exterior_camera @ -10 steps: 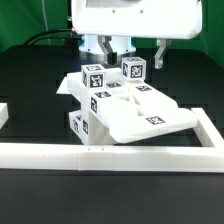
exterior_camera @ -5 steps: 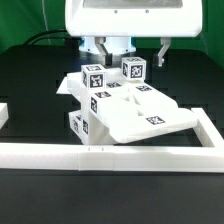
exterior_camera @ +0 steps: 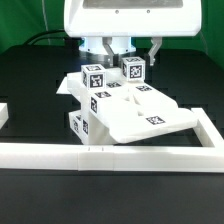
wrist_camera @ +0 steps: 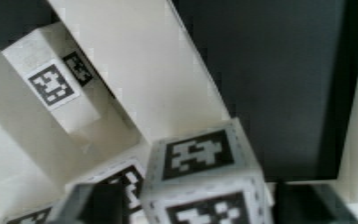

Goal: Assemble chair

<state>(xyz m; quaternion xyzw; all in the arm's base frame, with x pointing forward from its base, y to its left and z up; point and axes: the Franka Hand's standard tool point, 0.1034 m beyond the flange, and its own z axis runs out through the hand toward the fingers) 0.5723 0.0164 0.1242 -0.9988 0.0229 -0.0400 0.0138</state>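
White plastic is what most of the scene is made of, and the gripper [exterior_camera: 118,47] is being held low behind the stack of parts, under the broad white housing of the arm [exterior_camera: 128,17]. Both grey fingers are being shown in the exterior view, reaching down from the housing; they are spread apart. Two blurred fingers are being shown in the wrist view.

Just in front of the gripper, a tagged block [exterior_camera: 134,69] is being carried upright on top of the chair [exterior_camera: 135,108], with a second tagged block [exterior_camera: 93,78] standing beside it toward the exterior view's left. In the wrist view, a tagged cube [wrist_camera: 197,170] is being seen close up and blurred, with a tall slanted white panel [wrist_camera: 140,70] and another tagged part [wrist_camera: 55,85] behind it.

The chair parts are being shown heaped together on the black table [exterior_camera: 30,75], a flat panel [exterior_camera: 160,118] sloping down toward the exterior view's right and a tagged leg block [exterior_camera: 80,124] at the heap's near left. The long white border rail [exterior_camera: 110,155] is being seen lying across the front, just beside the heap.
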